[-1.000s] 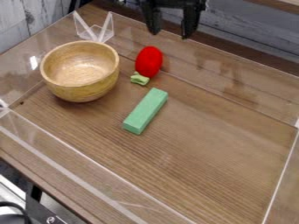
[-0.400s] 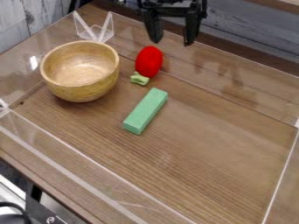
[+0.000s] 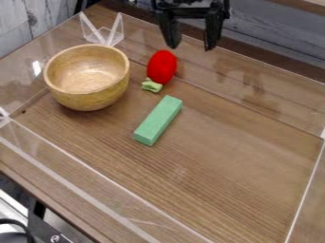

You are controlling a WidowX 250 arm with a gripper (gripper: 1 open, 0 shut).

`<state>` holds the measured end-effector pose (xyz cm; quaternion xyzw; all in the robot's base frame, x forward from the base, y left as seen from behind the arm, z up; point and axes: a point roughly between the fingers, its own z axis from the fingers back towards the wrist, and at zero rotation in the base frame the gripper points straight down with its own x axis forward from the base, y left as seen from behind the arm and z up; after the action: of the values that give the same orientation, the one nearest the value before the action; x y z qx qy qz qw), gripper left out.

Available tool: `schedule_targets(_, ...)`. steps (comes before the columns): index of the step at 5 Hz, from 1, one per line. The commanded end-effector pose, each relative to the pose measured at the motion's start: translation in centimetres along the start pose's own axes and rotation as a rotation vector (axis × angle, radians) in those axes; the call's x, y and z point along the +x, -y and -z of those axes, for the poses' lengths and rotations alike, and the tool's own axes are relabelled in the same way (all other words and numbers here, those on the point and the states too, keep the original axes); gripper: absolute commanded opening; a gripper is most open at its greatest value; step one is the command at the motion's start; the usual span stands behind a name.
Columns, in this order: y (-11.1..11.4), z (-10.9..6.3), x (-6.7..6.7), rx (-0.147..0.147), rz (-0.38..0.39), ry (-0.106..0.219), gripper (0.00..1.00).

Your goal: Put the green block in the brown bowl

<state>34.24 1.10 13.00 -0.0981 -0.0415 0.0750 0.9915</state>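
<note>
The green block (image 3: pixel 159 121) lies flat on the wooden table near the middle, its long side running diagonally. Left of it stands the brown bowl (image 3: pixel 87 77), upright and with nothing inside. My gripper (image 3: pixel 191 40) hangs at the top of the view, well behind the block and to the right of the bowl. Its two dark fingers point down and stand open with nothing between them.
A red rounded object (image 3: pixel 162 65) sits just below and left of the gripper, with a tiny pale yellow-green piece (image 3: pixel 151 86) in front of it. Clear plastic walls (image 3: pixel 26 66) ring the table on all sides.
The gripper has shifted slightly to the right and come down a little into view. The block, the bowl and the red object have not moved.
</note>
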Motion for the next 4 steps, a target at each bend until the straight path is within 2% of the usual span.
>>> schedule_targets(1, 1.2, -2.8, 0.0, -0.014, 0.064, 0.098, 1.0)
schedule_targets(2, 0.2, -3.0, 0.6, -0.017, 0.076, 0.113, 1.0)
schedule_targets(4, -1.5, -2.9, 1.4, -0.008, 0.098, 0.115, 1.0)
